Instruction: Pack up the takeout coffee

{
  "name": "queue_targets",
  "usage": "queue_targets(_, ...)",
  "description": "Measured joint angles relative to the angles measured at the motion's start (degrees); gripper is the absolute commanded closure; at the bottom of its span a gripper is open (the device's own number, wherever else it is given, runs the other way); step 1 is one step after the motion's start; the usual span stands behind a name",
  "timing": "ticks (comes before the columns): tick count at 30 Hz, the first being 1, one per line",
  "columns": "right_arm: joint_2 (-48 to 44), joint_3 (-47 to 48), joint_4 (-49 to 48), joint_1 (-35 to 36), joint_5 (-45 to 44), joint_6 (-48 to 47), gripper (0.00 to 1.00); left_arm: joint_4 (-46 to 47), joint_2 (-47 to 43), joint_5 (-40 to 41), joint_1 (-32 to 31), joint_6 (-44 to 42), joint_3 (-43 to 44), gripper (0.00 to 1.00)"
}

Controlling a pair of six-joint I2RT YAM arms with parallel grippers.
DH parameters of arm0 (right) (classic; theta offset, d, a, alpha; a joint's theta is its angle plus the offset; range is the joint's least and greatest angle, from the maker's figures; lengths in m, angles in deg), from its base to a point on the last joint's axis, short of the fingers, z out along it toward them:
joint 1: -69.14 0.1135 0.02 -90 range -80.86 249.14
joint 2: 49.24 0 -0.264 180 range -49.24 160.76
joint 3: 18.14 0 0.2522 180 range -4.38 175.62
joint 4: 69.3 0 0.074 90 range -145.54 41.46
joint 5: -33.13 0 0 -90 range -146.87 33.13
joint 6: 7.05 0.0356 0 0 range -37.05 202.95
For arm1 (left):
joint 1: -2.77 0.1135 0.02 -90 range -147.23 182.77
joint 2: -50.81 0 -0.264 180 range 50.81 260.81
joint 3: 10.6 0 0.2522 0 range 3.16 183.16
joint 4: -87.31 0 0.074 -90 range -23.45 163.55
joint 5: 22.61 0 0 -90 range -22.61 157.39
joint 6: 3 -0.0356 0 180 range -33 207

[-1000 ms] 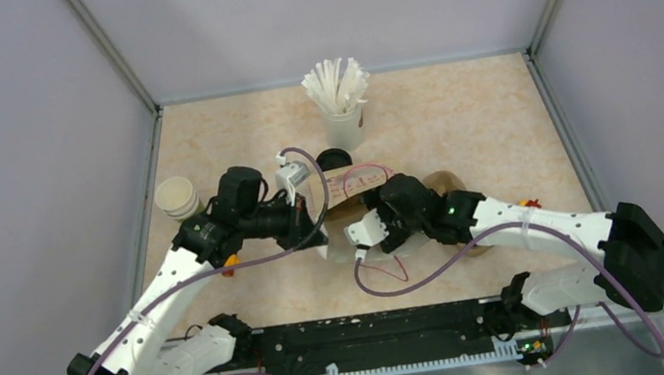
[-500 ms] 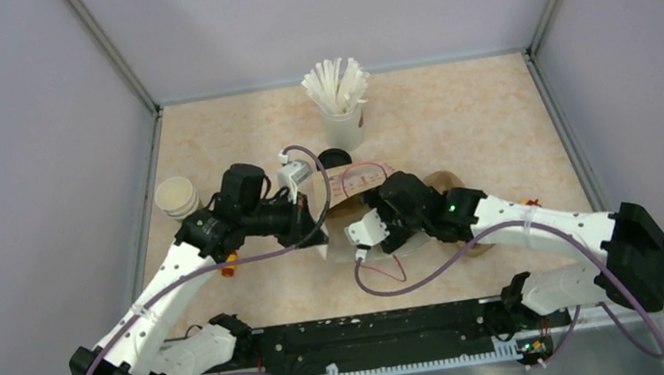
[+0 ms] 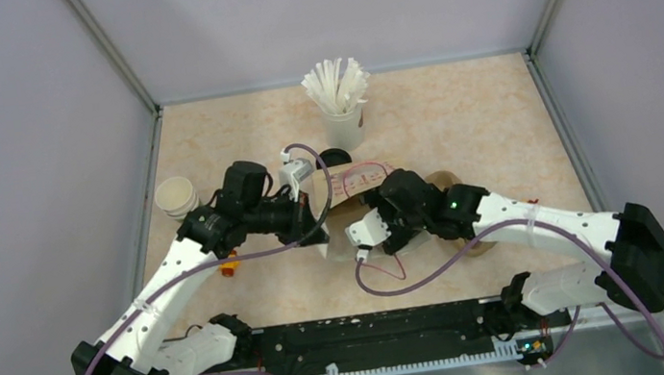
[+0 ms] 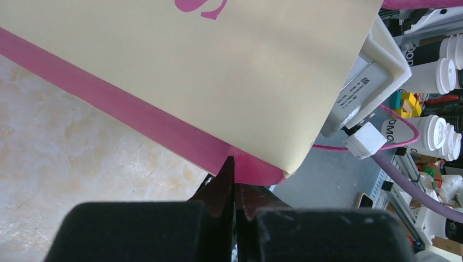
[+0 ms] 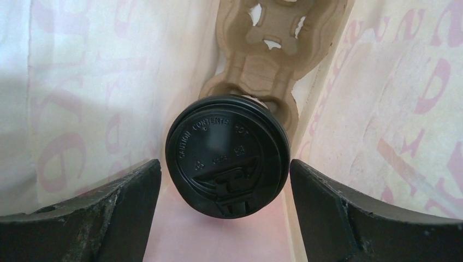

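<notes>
Overhead, your left arm [image 3: 174, 266] and right arm [image 3: 527, 225] meet at a pink-printed paper bag [image 3: 361, 182] in the middle of the desk [image 3: 464, 117]. A white cup of straws [image 3: 340, 109] stands behind it, and a stack of lidless cups [image 3: 176, 196] sits near the left edge.

From the left wrist, your left tool [image 4: 233, 174] is pinched tight on the bag's pink-banded edge. Its fingers are pressed together on the paper, with the marbled desk to the lower left.

From the right wrist, you look straight into the bag. The takeout coffee [image 5: 228, 155] sits inside, its black lid facing the camera, seated in a brown pulp carrier [image 5: 273, 49] between the paper walls. Your right tool [image 5: 225, 164] is spread wide, one finger on either side of the lid and neither touching it.
</notes>
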Motion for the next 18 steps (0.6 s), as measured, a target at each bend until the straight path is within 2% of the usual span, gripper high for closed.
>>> queue_targets(6, -0.13, 1.81, 1.44, 0.0, 0.24, 0.22, 0.15, -0.28, 0.11, 0.02, 0.02, 0.04, 0.2, 1.0)
queue_targets(10, -0.66, 1.92, 2.08, -0.02, 0.35, 0.63, 0.23, -0.39, 0.37, 0.0, 0.02, 0.09, 0.61, 1.0)
queue_targets(18, -0.83, 2.62, 2.99, -0.02, 0.85, 1.68, 0.21, -0.66, 0.74, 0.0, 0.02, 0.44, 0.85, 1.0)
